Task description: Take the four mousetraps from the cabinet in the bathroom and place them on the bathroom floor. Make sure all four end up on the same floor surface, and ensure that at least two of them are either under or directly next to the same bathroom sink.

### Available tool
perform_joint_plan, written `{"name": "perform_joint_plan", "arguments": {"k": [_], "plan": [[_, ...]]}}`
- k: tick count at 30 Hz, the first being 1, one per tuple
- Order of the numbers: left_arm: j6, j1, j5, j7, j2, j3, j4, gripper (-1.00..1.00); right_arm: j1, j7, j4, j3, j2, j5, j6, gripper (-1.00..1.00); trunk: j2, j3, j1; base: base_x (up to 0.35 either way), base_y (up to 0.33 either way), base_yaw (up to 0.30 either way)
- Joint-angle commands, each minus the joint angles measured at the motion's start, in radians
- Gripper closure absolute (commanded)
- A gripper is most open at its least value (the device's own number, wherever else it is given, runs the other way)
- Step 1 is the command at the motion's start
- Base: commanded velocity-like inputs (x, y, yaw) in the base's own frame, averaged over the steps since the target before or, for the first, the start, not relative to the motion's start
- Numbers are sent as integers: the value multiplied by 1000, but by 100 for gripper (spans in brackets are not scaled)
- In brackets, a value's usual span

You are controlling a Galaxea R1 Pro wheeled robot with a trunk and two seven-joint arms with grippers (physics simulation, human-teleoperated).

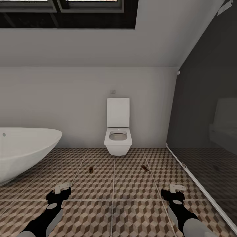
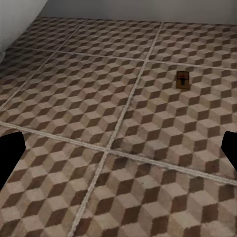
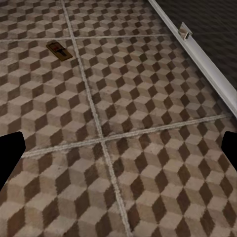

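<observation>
Both claws, left (image 1: 62, 188) and right (image 1: 177, 188), low in frame, spread and empty. Two mousetraps (image 1: 90, 169) (image 1: 144, 168) already on bathroom floor (image 1: 113, 204), mid-frame; neither beside a sink. Next, probably: fetch the remaining traps from the cabinet.

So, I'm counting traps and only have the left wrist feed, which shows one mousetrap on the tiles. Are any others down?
Observer: Yes. A second mousetrap lies on the bathroom floor, to the right of the first mousetrap.
Operator: Is a sink near them?
Observer: What stands beyond them is a toilet.
Operator: Is the right gripper carrying anything?
Observer: No, the right gripper is open and empty.
</observation>
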Motion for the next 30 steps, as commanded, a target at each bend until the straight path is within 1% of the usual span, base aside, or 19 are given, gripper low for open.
{"name": "perform_joint_plan", "arguments": {"k": [1, 11, 12, 13, 14, 15, 18, 19, 22, 30], "plan": [[-5, -1, 10, 6, 1, -9, 0, -100, -1, -1, 2, -7, 0, 8, -5, -100, 0, -1, 0, 0, 0, 0], [-4, -1, 9, -3, 1, -12, 0, -100, -1, 2, 6, -6, -1, 9, -5, -100, 0, -1, 0, 0, 0, 0], [-4, -1, 9, -11, 1, -12, 1, -100, -1, 4, 9, -6, -2, 10, -5, -100, 0, -1, 0, 0, 0, 0], [-2, -1, 8, -48, 1, -14, 1, -100, -1, 13, 27, -4, -2, 12, -6, -100, 0, -1, 0, 0, 0, 0], [-2, -1, 9, -65, 1, -14, 1, -100, -1, 18, 33, -4, -2, 13, -6, -100, 0, -1, 0, 0, 0, 0], [0, -1, 10, -101, 1, -13, 2, -100, -1, 32, 45, -3, -2, 15, -7, -100, 0, -1, 0, 0, 0, 0], [2, -1, 11, -148, 2, -11, 2, -100, -1, 62, 55, -2, -3, 17, -7, -100, 0, -1, 0, 0, 0, 0], [3, -1, 12, -168, 2, -10, 3, -100, -1, 86, 59, -1, -4, 17, -8, -100, 0, -1, 0, 0, 0, 0], [4, -1, 13, -185, 3, -9, 4, -100, -1, 125, 63, -1, -9, 18, -8, -100, 0, -1, 0, 0, 0, 0], [6, -1, 11, -202, 2, -11, 29, -100, -1, 211, 68, -1, -36, 18, -8, -100, 0, -1, 0, 0, 0, 0]]}}
